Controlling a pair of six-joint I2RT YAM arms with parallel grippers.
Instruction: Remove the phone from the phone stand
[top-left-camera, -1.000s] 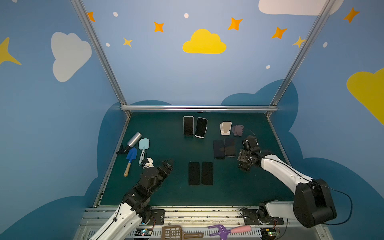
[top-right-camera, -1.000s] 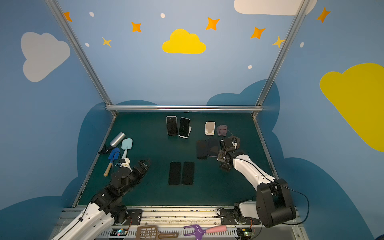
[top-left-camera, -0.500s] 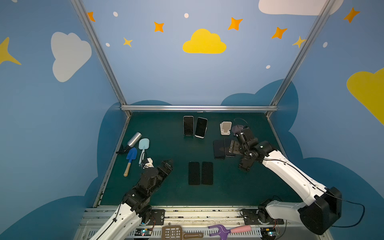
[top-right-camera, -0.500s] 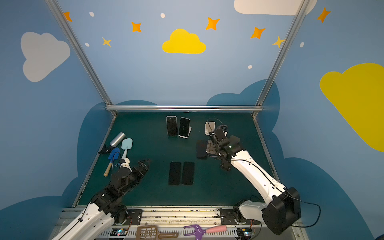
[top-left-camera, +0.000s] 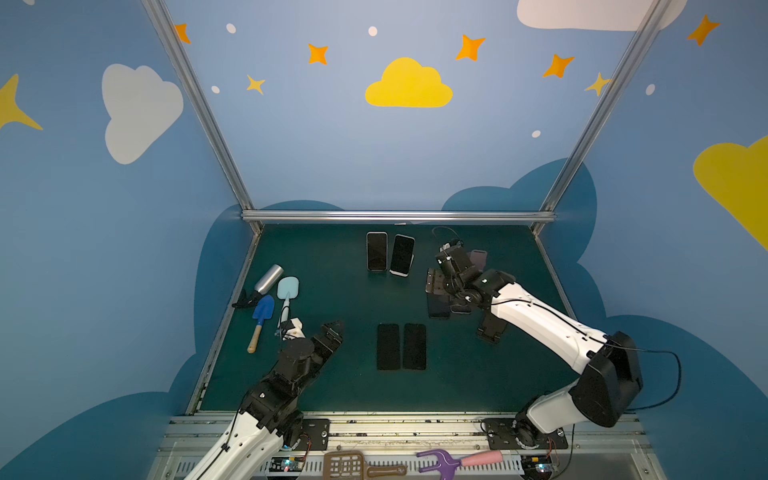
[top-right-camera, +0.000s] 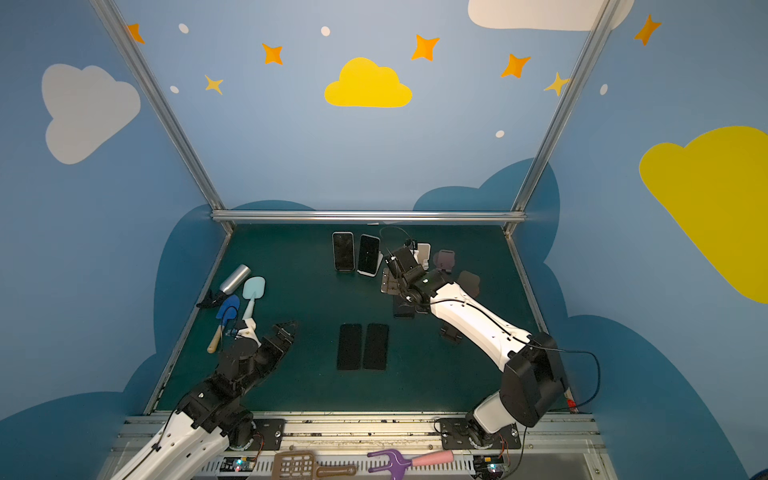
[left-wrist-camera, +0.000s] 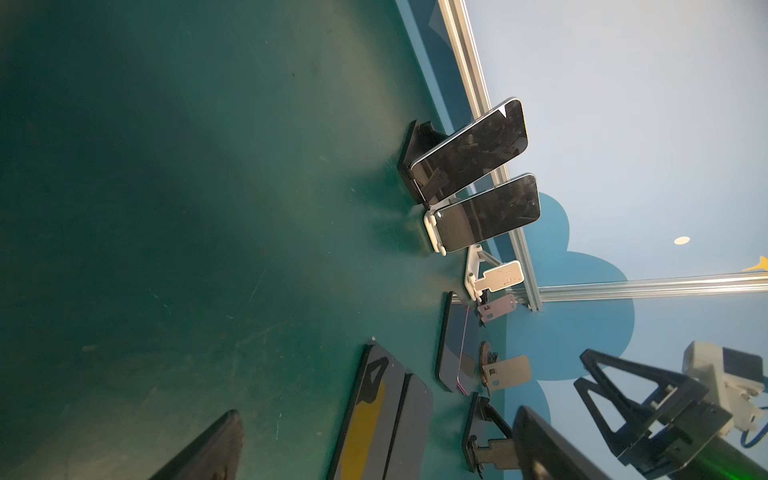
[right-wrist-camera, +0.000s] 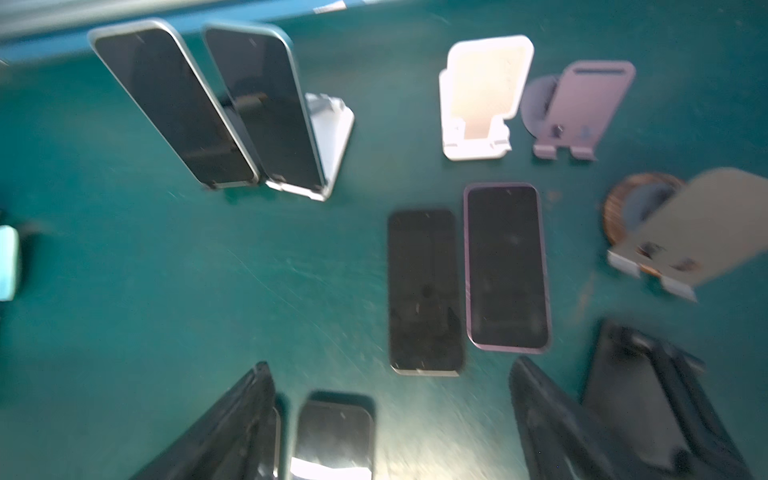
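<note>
1. The left phone (top-left-camera: 377, 257) and right phone (top-left-camera: 402, 260) lean on their phone stands (left-wrist-camera: 417, 141), side by side, upper centre of the mat (top-left-camera: 332, 270).
2. Your right gripper (right-wrist-camera: 390, 365) hangs just right of them, fingers spread, empty, above flat phones (right-wrist-camera: 426, 291).
3. Empty holders (right-wrist-camera: 484, 95) crowd farther right.
4. Your left gripper (top-left-camera: 334, 330), lower left, is spread too.

On the worktop (top-left-camera: 332, 395), two propped phones (top-left-camera: 377, 257) stand side by side at the back. Empty stands (top-right-camera: 444, 259) sit right of them, a flat phone pair (top-left-camera: 388, 346) lies before them, and a trowel (top-left-camera: 264, 309) lies far left.
</note>
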